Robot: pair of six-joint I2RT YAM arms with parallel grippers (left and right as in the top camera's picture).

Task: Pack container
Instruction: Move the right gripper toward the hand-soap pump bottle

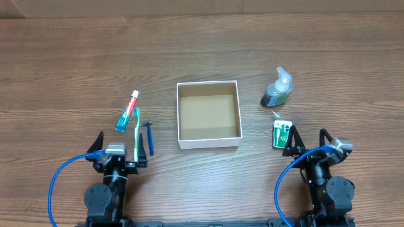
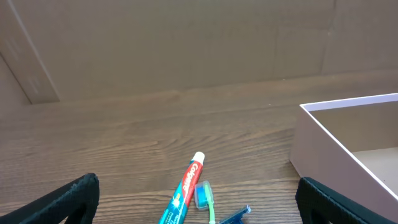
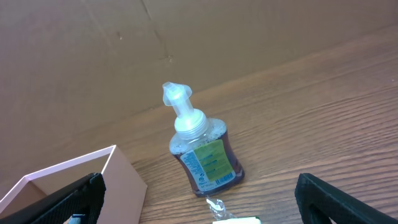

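left gripper and right gripper both gape wide with nothing in them, container sits between toothpaste and soap bottle

Robot lab bench, wood-grain table, plain cardboard backdrop, two mounted robot arms

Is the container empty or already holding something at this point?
Empty: overhead, the container shows only bare brown floor; toothpaste and soap bottle sit outside it.

Matt cardboard container, wood-grain table, clear glossy plastic soap bottle, glossy toothpaste tube
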